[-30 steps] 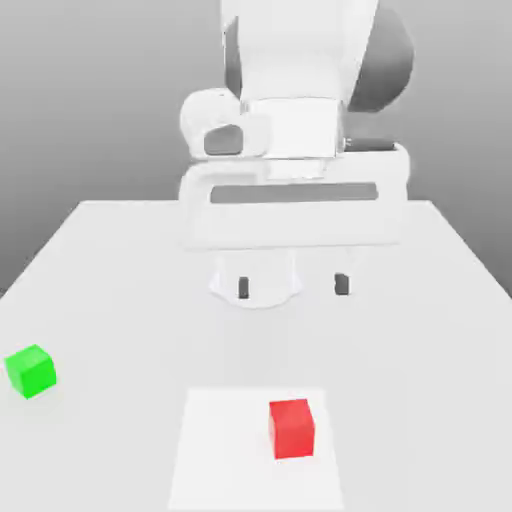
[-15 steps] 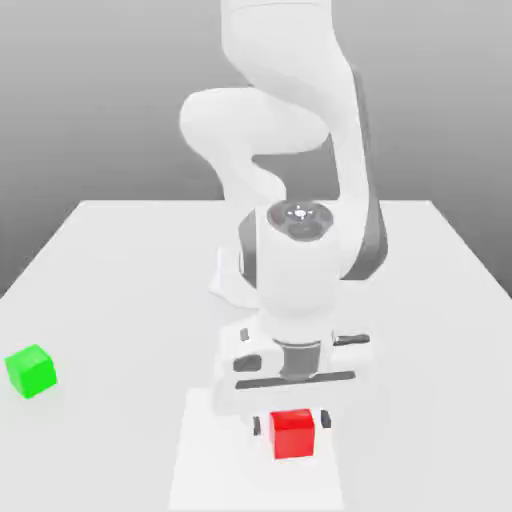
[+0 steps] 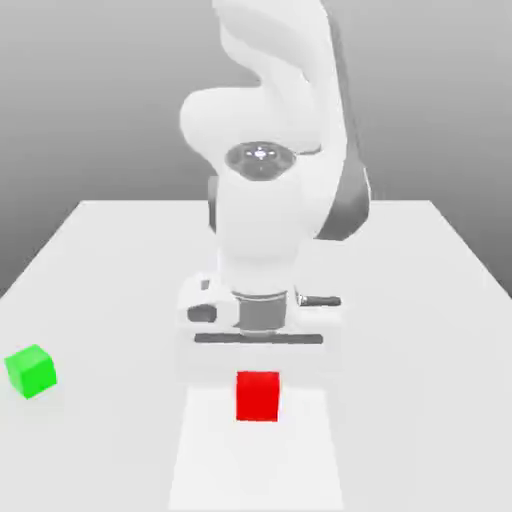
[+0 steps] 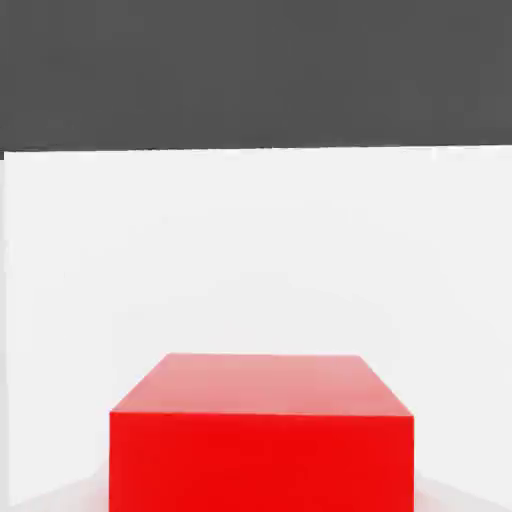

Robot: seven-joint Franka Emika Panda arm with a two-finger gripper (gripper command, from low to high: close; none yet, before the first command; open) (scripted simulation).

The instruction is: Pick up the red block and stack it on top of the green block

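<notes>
The white two-finger gripper [image 3: 258, 392] of the white-and-grey robot arm [image 3: 262, 230] is pinching the small matte red cube [image 3: 258, 397], its opening narrowed to the width of that cube. The red cube is sitting directly beneath the gripper's broad white body, with one plain face turning toward the exterior view's camera and its edges running nearly upright. In the exterior view it is appearing over the far part of the pale rectangular patch [image 3: 255, 460] on the light-grey tabletop [image 3: 420, 400]; whether its underside is touching the surface cannot be told. In the hand view the red cube is showing a lighter upper face and a saturated side face. The small matte green cube [image 3: 31, 371] is resting on the tabletop toward the exterior view's left, well apart from the gripper and the red cube, and is lying turned at an angle, with nothing on top of it.
</notes>
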